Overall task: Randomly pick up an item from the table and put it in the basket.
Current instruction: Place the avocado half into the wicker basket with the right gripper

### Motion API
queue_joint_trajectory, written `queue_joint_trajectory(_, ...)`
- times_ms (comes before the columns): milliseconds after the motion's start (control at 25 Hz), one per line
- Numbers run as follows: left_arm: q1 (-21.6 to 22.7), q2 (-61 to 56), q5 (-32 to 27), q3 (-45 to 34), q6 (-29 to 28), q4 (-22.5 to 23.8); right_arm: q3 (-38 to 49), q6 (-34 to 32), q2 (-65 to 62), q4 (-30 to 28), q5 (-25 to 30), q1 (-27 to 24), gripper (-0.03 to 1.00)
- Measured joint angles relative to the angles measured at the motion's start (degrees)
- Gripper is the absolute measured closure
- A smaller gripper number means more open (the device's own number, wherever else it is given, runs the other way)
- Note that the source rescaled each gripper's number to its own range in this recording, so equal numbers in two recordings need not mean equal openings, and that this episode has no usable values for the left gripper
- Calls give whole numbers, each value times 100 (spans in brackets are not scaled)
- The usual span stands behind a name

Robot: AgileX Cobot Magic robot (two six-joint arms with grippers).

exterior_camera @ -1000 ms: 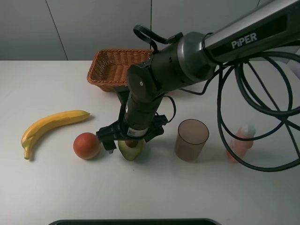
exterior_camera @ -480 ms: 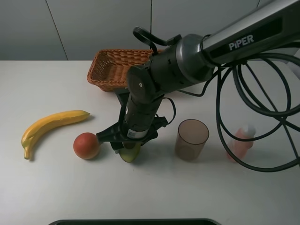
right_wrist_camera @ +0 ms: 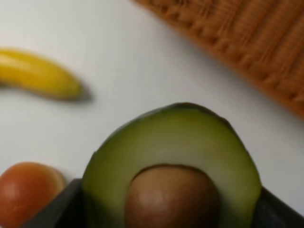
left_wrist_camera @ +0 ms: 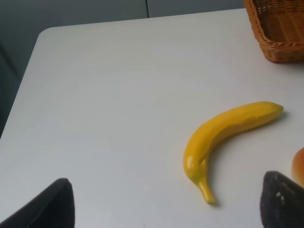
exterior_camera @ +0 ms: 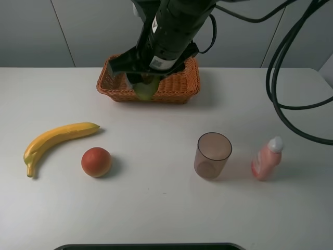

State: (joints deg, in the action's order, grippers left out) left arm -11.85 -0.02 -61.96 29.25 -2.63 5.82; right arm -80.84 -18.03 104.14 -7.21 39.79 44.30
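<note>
- Dark green skin, pale flesh and a brown pit: the halved avocado (right_wrist_camera: 171,142) is pinched between the fingers of my right claw (exterior_camera: 144,86), cut face towards the wrist camera.
- I see it held clear of the white matte desk (exterior_camera: 156,208), short of the near wall of the brown woven wicker basket (exterior_camera: 179,86), not inside it.
- My left claw (left_wrist_camera: 166,209) is spread wide with nothing in it, above the desk near the yellow banana (exterior_camera: 57,139).
- A round orange-red fruit (exterior_camera: 96,162) lies near the banana.
</note>
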Motion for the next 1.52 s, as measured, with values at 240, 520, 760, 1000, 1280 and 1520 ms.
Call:
queue_joint_trajectory(240,0,0,0,0,0,0,-808,388,555,-618,-675,-754,97)
queue_joint_trajectory(520,0,0,0,0,0,0,-1386,414,1690,-699,-1081,-1113,97)
queue_joint_trajectory(760,0,0,0,0,0,0,-1527,414,2438,-699,-1114,-1230,97)
queue_joint_trajectory(1000,0,0,0,0,0,0,-1549,414,2476,-611,-1090,-1230,97)
queue_joint_trajectory(1280,0,0,0,0,0,0,-1549,524,2135,-533,-1019,-1230,0)
queue_joint_trajectory(1520,0,0,0,0,0,0,-1549,728,1276,-526,-300,-1230,-2)
